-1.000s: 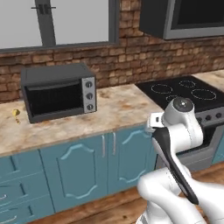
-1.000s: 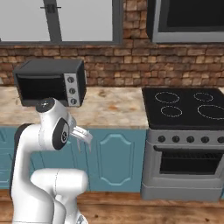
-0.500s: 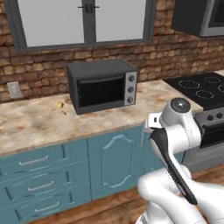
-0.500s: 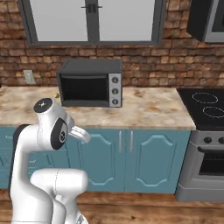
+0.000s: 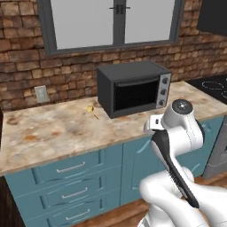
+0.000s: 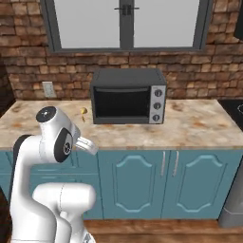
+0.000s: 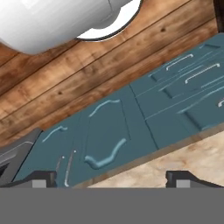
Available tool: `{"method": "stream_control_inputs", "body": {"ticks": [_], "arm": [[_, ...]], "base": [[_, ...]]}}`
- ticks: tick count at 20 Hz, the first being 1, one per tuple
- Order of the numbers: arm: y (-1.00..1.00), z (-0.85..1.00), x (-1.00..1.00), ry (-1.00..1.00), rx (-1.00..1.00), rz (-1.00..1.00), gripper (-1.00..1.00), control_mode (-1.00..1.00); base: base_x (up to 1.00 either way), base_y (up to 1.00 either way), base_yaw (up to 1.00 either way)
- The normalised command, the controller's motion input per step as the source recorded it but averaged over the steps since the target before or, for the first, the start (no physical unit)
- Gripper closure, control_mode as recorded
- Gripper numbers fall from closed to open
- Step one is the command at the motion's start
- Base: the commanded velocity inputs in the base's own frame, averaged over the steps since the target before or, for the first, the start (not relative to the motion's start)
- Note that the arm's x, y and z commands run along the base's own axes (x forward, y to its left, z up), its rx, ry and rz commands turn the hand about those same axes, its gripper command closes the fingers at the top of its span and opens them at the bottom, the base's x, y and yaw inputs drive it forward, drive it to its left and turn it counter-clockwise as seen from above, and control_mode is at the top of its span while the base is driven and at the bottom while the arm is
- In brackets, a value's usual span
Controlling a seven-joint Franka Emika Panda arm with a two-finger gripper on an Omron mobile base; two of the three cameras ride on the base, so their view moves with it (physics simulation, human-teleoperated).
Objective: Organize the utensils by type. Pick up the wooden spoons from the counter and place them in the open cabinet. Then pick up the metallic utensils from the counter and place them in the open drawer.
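Folding tight, the arm (image 5: 177,146) aims its spread tool (image 7: 113,179) floorward.

— What sort of room is this?
— A home kitchen: beige marbled stone counter (image 5: 53,133), teal drawer fronts (image 5: 66,186), dark grey toaster oven (image 6: 128,103), red brick wall (image 6: 28,71), grey-framed window (image 5: 111,22).

A red-brown brick wall (image 5: 26,66) is running behind a dark grey toaster oven (image 5: 133,87), with a grey-framed window (image 6: 126,23) sitting above it, teal cupboard doors (image 6: 161,182) standing below, and a wooden plank floor (image 7: 57,94) lying underneath.
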Motion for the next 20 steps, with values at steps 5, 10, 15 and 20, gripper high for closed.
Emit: {"method": "stream_control_inputs", "body": {"ticks": [5,10,15,20], "arm": [[0.0,0.0,0.0,0.0,0.0,0.0,-1.0,1.0],[0.0,0.0,0.0,0.0,0.0,0.0,-1.0,1.0],[0.0,0.0,0.0,0.0,0.0,0.0,-1.0,1.0],[0.0,0.0,0.0,0.0,0.0,0.0,-1.0,1.0]], "base": [[0.37,0.63,-0.01],[0.33,0.38,0.0],[0.47,0.27,0.0],[0.31,0.25,0.0]]}}
